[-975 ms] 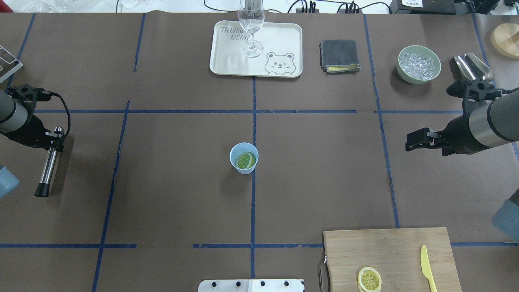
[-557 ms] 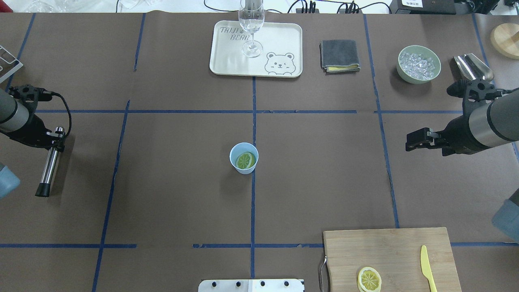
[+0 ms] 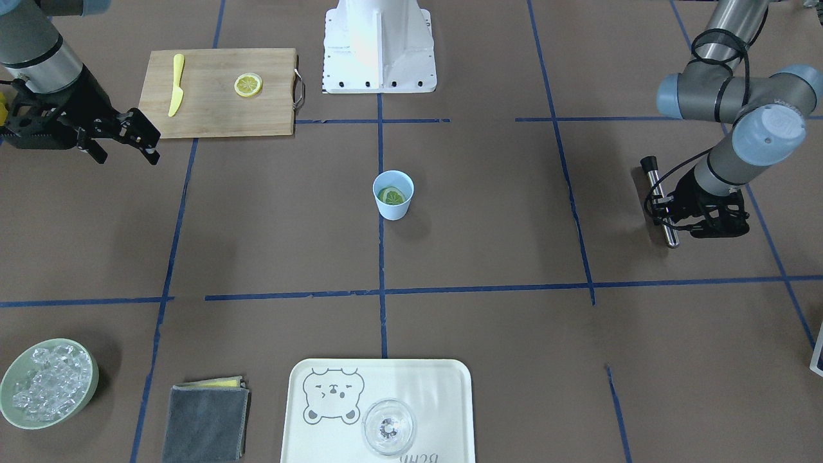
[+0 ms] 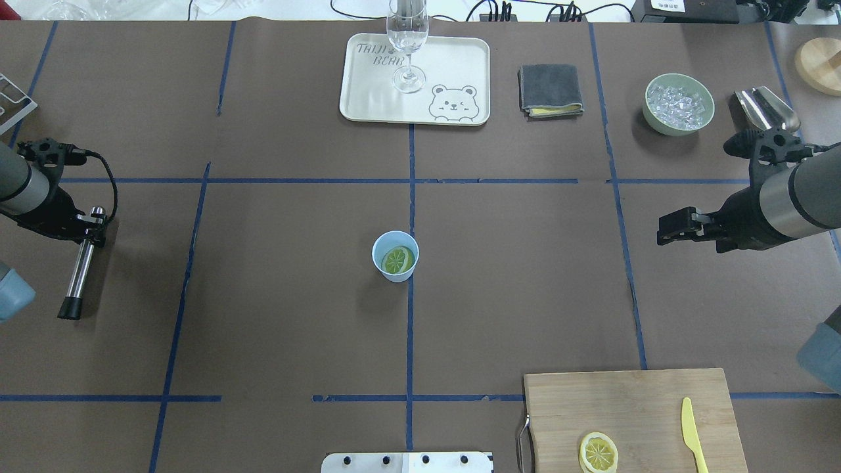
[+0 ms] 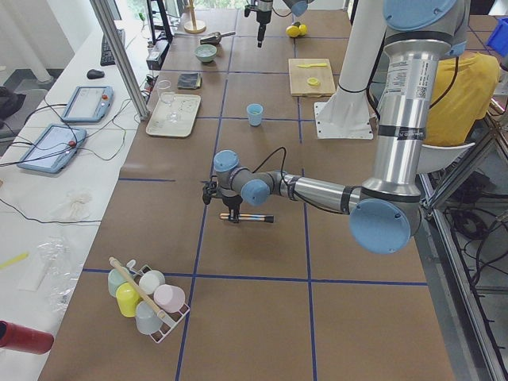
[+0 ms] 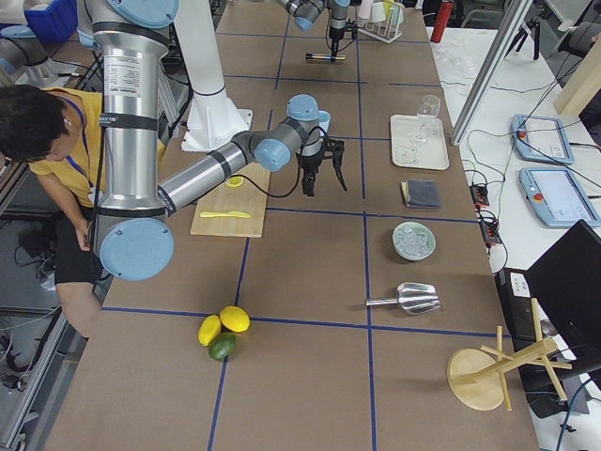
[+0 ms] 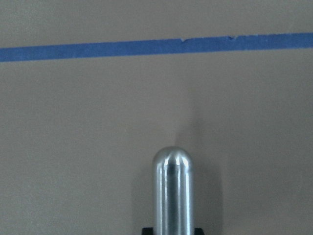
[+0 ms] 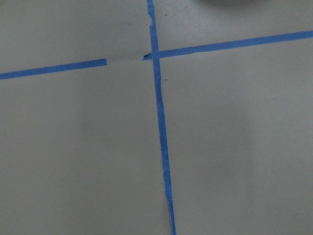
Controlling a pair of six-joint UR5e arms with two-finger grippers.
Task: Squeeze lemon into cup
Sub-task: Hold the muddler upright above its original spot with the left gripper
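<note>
Brown-papered table (image 4: pixel 295 315), marked with blue tape lines (image 4: pixel 409 341). Since one second ago the left arm (image 4: pixel 20 187) has barely moved. The right arm (image 4: pixel 788 197), cup (image 4: pixel 387 244) and lemon (image 4: pixel 399 261) are unchanged. Lettering on the tray (image 4: pixel 460 66) ends in "BEAR". The lemon, yellow-green with pale segment lines, lies cut face up inside the light-blue cup at table centre. The left gripper (image 4: pixel 85 230) clamps a steel rod (image 4: pixel 77 276). The right gripper (image 3: pixel 151 146) is spread wide and holds nothing.

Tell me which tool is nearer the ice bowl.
Right. The right tool hovers robot-side of the ice bowl; the left tool is across the table, at the metal rod.
</note>
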